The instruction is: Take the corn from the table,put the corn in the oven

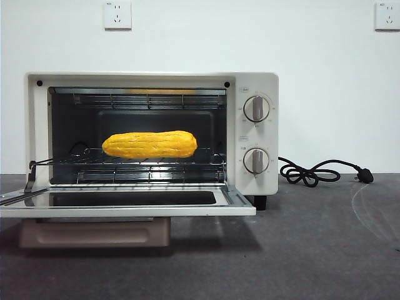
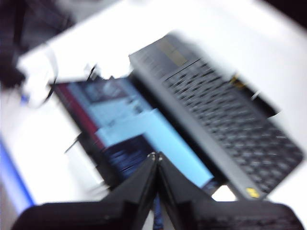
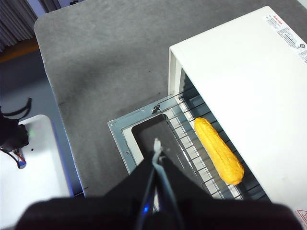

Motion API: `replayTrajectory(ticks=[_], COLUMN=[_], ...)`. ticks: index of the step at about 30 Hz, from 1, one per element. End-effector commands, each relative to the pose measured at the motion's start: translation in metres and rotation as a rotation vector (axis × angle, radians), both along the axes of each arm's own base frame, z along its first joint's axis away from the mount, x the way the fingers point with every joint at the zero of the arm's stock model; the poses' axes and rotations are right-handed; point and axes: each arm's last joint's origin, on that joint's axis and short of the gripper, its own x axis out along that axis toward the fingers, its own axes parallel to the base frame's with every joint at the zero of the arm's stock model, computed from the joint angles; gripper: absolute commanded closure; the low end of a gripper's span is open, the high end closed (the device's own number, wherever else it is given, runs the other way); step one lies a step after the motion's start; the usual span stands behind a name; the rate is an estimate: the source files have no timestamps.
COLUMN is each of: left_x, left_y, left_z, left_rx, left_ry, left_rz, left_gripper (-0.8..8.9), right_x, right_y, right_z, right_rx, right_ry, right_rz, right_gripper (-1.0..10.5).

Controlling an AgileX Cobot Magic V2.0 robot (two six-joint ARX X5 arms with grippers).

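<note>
Dropped flat toward the camera, oven (image 1: 253,134) door (image 1: 125,203) fully open on grey table (image 1: 312,250), beige handle (image 1: 94,232) under its front edge; corn (image 1: 150,144) lying lengthwise on wire rack (image 1: 125,161) inside, touching nothing else. Right gripper (image 3: 157,148) high above the open door, jaws closed tip to tip, holding nothing, clear of the corn. Left gripper (image 2: 156,158) well away over a laptop (image 2: 192,120) on a white desk, blurred, jaws pressed together, empty; black cord (image 1: 319,172) coiled right of oven.
</note>
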Motion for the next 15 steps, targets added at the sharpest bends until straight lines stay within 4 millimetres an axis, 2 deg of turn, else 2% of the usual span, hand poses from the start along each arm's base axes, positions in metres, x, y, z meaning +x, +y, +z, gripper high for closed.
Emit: replayTrajectory(ticks=[1,4,7,11,15], left_x=[0.025,0.059,0.098,0.146,0.178], left_y=[-0.025,-0.045,-0.048,-0.030,0.005], left_z=[-0.013,-0.024,-0.033,-0.033,-0.026], left_rx=[0.079,0.157,0.224,0.224,0.161], left_ry=[-0.013,-0.015,0.021,0.130,0.170], left_rz=[0.172,0.364,0.544,0.759,1.005], left_gripper=[8.22,8.22,8.22,8.22,8.22], right_x=[-0.001,-0.003,-0.004,-0.004,-0.003], right_y=[-0.001,-0.004,-0.011,-0.026,-0.041], right_z=[0.000,0.003,0.007,0.015,0.022], right_rx=[-0.013,-0.005,0.002,0.026,0.046], right_ry=[0.011,0.004,-0.014,-0.027,-0.044], right_rz=[0.003,-0.003,-0.026,-0.064,-0.104], right_gripper=[9.5,9.5,9.5,9.5,9.5])
